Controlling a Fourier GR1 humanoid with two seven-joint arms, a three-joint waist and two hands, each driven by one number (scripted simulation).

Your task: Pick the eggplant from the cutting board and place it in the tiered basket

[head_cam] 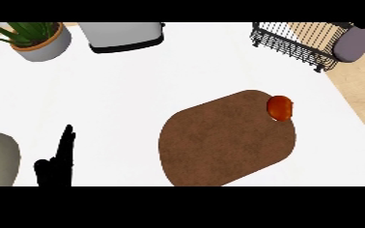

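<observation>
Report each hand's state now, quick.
Left hand: open, fingers straight up, resting at the lower left edge, holding nothing.
Right hand: not in view, so its state cannot be told.

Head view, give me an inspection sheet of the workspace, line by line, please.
Surface: white counter, wooden floor at right.
Job's things: brown cutting board; purple eggplant is at the right front corner of the black wire tiered basket, not on the board.
Clutter: red-orange item on the board's far right edge; potted plant; grey toaster; grey object at left edge.
Hands: left hand open, fingers up, lower left; right hand not in view.
Cables: nothing seen.
Surroundings: nothing seen.
</observation>
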